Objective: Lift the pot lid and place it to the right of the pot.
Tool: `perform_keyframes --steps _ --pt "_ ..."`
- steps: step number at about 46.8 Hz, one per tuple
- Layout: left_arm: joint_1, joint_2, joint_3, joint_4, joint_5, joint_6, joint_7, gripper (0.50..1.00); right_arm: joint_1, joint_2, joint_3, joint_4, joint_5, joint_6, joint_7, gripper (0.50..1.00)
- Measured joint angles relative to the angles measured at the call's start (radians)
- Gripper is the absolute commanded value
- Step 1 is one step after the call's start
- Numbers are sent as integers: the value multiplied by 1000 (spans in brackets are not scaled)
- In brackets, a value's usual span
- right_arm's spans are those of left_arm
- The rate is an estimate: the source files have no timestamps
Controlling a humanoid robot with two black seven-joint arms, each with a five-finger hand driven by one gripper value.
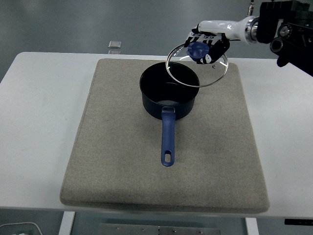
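A dark blue saucepan (168,96) with a long blue handle (167,138) stands open on the grey mat (122,161), its handle pointing toward the near edge. My right hand (208,45) is shut on the blue knob (197,49) of the glass pot lid (198,66). It holds the lid in the air, tilted, above and to the right of the pot's rim. The lid's left part still overlaps the pot's far right rim in the picture. My left arm is out of view.
The mat covers most of the white table (34,122). A small clear object (115,45) lies at the table's far edge. Bare mat lies to the right of the pot (225,112).
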Motion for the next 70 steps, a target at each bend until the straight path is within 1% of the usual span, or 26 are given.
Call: perform_keyframes --steps 5,12,19,36,50,64,68,70 --pt "0 0 0 0 0 0 0 1000 -10 -33 5 1 3 -1 4 500" --pt "0 0 0 0 0 0 0 1000 -46 -75 14 -1 4 -5 6 500" --pt "0 0 0 0 0 0 0 1000 -74 -81 18 -9 4 -13 8 500" --pt "0 0 0 0 -1 0 0 1000 -137 -79 19 -36 4 -44 36 500" --pt "0 0 0 0 -1 0 0 1000 -164 -73 20 -47 4 -49 46 500" --pt "0 0 0 0 0 0 0 1000 -213 -53 20 -65 4 -102 46 500" --pt "0 0 0 0 0 0 0 1000 -227 -34 20 -79 4 -116 46 500" --pt "0 0 0 0 0 0 0 1000 -234 -29 19 -86 3 -123 46 531"
